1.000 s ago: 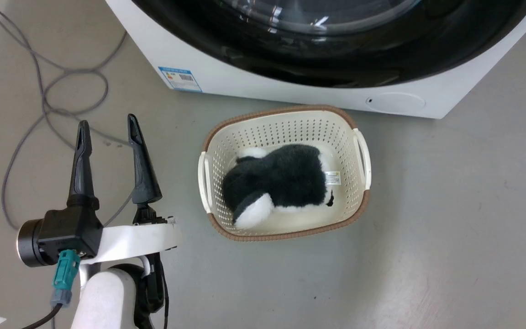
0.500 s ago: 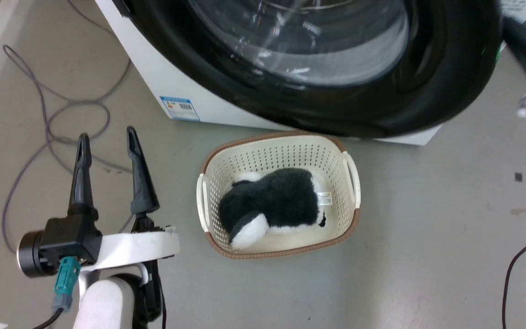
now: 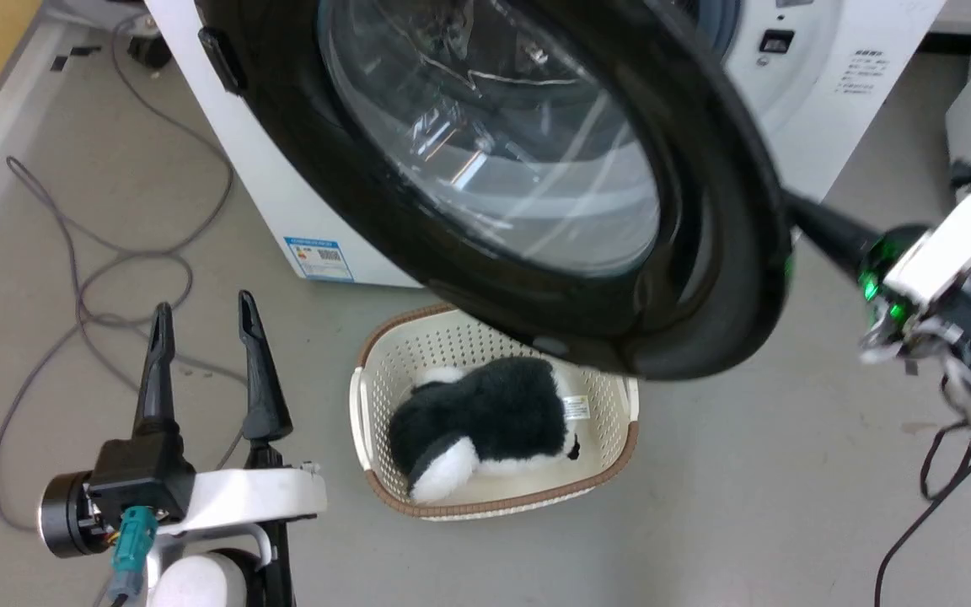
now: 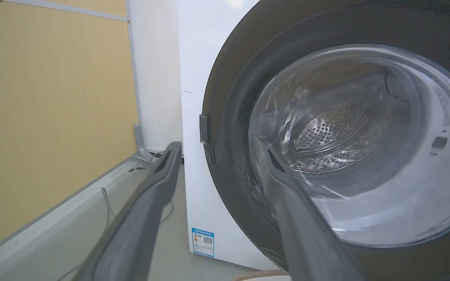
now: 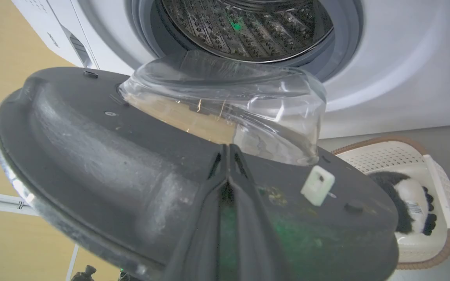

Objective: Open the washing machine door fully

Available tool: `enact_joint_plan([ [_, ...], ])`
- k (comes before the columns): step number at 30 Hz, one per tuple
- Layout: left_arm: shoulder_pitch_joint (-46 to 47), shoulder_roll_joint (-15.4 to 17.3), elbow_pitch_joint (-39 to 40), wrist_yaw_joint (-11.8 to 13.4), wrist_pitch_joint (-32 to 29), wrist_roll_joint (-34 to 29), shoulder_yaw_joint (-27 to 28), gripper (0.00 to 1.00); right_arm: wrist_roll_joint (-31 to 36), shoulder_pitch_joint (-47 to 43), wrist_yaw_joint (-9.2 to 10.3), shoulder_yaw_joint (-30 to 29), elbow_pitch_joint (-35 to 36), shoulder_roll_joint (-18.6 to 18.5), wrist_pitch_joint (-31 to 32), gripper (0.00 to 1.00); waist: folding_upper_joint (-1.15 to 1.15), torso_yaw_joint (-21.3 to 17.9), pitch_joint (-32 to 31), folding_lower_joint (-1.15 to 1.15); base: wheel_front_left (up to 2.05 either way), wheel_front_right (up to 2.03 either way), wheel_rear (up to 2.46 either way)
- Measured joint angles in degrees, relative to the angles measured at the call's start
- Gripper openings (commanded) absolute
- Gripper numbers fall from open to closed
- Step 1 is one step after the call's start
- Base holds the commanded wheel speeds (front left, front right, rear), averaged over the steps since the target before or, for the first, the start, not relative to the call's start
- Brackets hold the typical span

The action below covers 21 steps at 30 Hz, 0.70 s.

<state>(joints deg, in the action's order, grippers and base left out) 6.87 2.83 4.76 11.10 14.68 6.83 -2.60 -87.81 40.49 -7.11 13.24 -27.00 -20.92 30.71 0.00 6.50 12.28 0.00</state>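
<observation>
Had right jaws closed tight against inner face of washing machine door point(image 5: 92, 156). Held left jaws wide apart, empty.

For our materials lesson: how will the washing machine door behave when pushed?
Probably rigid: the washing machine door is a thick, unbent disc. Likely swings on its hinge, since it stands ajar. Its glossy surface may be slippery.

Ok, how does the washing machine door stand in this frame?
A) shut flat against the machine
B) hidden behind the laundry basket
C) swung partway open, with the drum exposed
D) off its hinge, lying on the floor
C: the washing machine door stands angled away from the machine, and the right wrist view shows the bare steel drum past the door's inner side.
</observation>
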Motion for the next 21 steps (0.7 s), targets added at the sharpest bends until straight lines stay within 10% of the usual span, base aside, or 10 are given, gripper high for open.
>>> enact_joint_plan([
  [21, -4.1, 0.0, -5.7, -1.2, 0.0, -4.7, -0.4, 1.0, 0.5, -17.6, 0.01, 9.4, 19.1, 6.0, 0.9, 0.0, 0.0, 0.1, -5.9, 0.0, 0.0, 0.0, 0.0],
])
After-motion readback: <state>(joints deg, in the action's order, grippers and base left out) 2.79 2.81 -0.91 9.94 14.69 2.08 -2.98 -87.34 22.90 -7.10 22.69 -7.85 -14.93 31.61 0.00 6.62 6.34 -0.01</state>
